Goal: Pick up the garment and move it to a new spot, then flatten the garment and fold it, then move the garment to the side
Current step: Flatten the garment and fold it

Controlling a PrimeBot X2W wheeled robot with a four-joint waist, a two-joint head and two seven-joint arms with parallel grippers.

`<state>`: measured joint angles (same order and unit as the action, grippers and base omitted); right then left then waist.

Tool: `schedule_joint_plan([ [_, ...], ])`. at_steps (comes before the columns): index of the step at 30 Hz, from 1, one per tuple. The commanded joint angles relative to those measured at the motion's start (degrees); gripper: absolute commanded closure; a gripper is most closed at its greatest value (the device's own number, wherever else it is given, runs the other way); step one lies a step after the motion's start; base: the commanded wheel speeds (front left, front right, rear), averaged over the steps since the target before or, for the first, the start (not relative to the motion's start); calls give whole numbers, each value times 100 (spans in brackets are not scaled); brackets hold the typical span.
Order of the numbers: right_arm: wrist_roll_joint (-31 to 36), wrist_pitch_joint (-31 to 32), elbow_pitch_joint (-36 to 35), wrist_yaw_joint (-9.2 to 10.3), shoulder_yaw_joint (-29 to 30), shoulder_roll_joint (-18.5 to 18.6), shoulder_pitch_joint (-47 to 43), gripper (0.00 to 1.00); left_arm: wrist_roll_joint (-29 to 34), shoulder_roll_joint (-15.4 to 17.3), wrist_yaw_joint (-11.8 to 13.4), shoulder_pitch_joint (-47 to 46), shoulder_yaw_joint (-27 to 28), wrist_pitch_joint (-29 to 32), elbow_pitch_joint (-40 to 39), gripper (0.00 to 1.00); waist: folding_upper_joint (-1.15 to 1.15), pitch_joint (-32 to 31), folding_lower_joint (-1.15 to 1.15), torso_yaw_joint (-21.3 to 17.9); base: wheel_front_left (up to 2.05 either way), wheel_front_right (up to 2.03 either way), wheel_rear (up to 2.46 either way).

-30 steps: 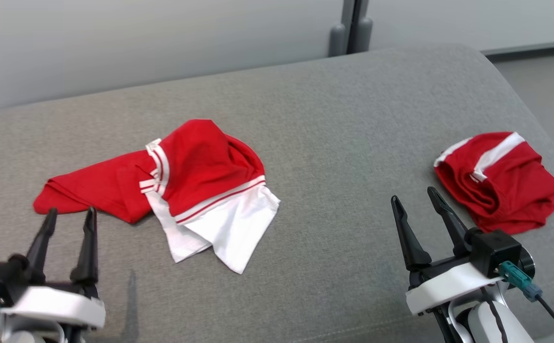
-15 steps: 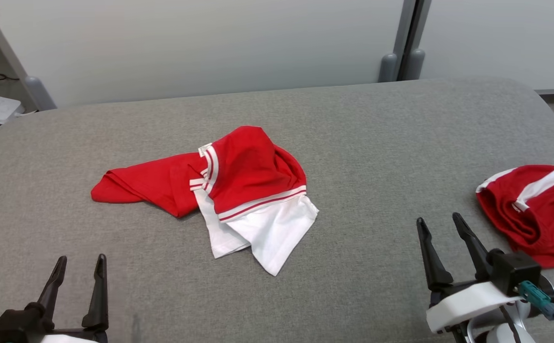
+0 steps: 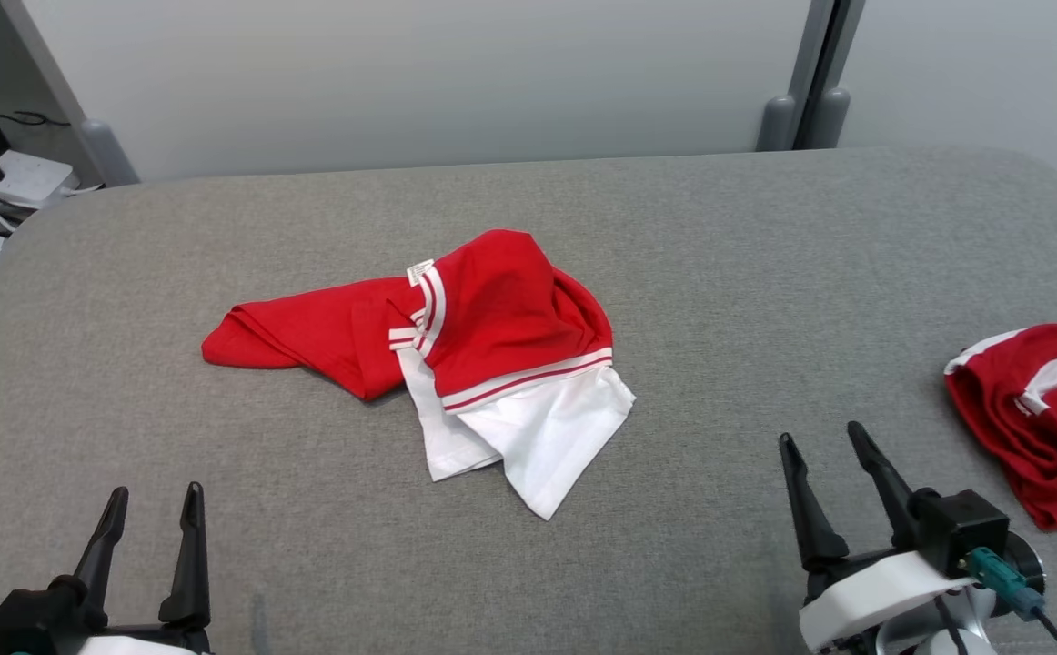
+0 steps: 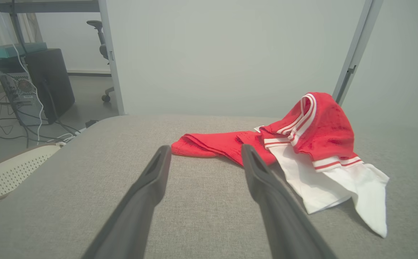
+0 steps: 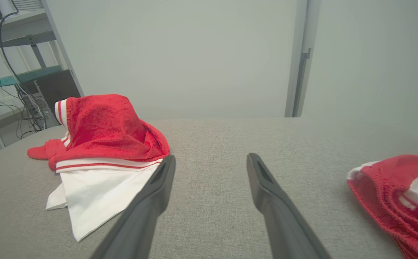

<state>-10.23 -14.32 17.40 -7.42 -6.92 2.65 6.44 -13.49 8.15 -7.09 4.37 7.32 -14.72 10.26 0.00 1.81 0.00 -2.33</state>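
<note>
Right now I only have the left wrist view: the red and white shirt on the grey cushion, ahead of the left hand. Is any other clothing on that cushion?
Observer: Yes. A second garment, red with white stripes, lies bunched at the cushion's right edge, well apart from the shirt.
Operator: Where is the right hand?
Observer: The right hand is open and empty, between the shirt and that second garment, touching neither.
</note>
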Motion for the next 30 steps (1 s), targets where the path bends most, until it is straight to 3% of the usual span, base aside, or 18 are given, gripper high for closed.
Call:
schedule_joint_plan([
  [1,68,-68,-74,-7,-271,22,202,0,-68,89,-40,-285,114,-28,-113,0,0,78,0,146,0,0,0],
  [12,190,9,930,-7,-1549,22,1657,0,-511,242,-40,-512,-435,-28,-165,0,0,514,0,1431,0,0,0],
  [23,630,499,2240,-7,-1503,22,2849,0,-900,272,-40,-783,-1144,-28,-108,0,0,867,0,2649,0,0,0],
  [30,1155,820,2699,-7,-1277,22,2906,0,-1102,320,-40,-864,-1263,-28,-21,0,0,1024,0,2938,0,0,0],
])
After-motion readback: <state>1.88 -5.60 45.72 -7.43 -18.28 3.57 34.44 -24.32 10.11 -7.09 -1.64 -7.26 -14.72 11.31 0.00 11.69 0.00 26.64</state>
